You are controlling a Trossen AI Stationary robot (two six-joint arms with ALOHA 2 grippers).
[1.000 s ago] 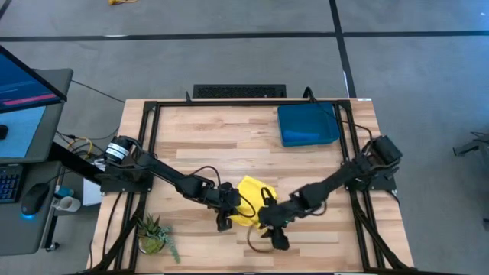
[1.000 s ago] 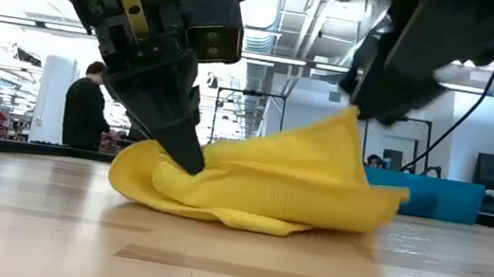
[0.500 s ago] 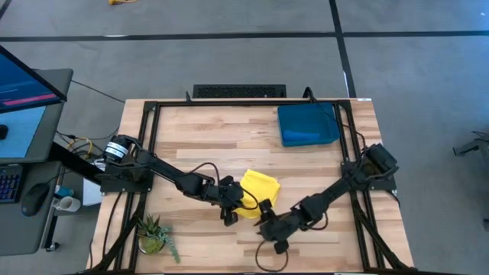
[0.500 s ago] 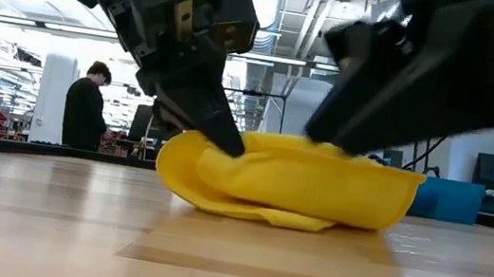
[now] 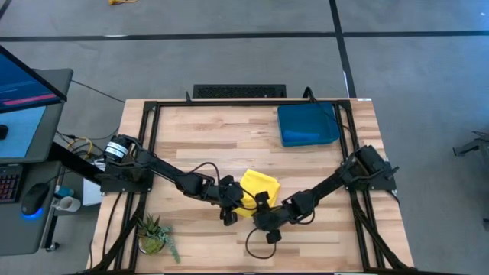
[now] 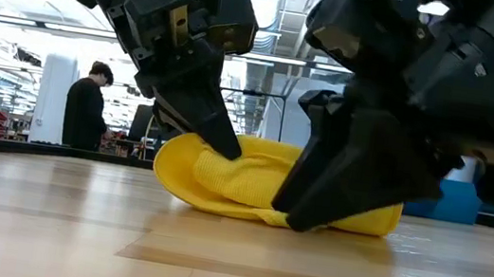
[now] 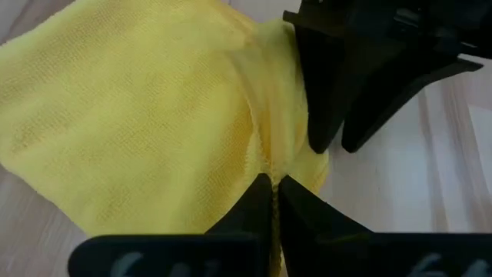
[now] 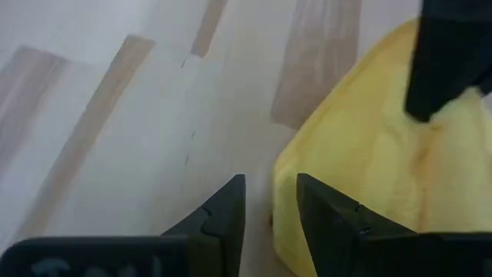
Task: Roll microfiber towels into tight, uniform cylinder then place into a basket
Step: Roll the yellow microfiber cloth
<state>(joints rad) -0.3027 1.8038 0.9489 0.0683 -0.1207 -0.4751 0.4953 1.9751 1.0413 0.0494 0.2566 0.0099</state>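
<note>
1. The left end effector (image 7: 273, 192) is pinched together on a fold of the yellow towel (image 5: 258, 189).
2. The right end effector (image 8: 270, 201) has its fingers slightly apart, tips at the towel's near edge, gripping nothing.
3. The yellow towel lies bunched on the desk (image 5: 199, 137), toward the front, between both end effectors.
4. The basket (image 5: 307, 124) sits at the far right of the desk, well apart from the towel.
5. 1 small plant (image 5: 155, 234) stands at the front left corner.

The yellow towel (image 7: 138, 115) was soft, matt cloth with a fine ribbed weave. My jaws were dark, smooth, matt plastic. The tabletop (image 5: 199, 130) was pale wood planks, smooth with a slight sheen.
</note>
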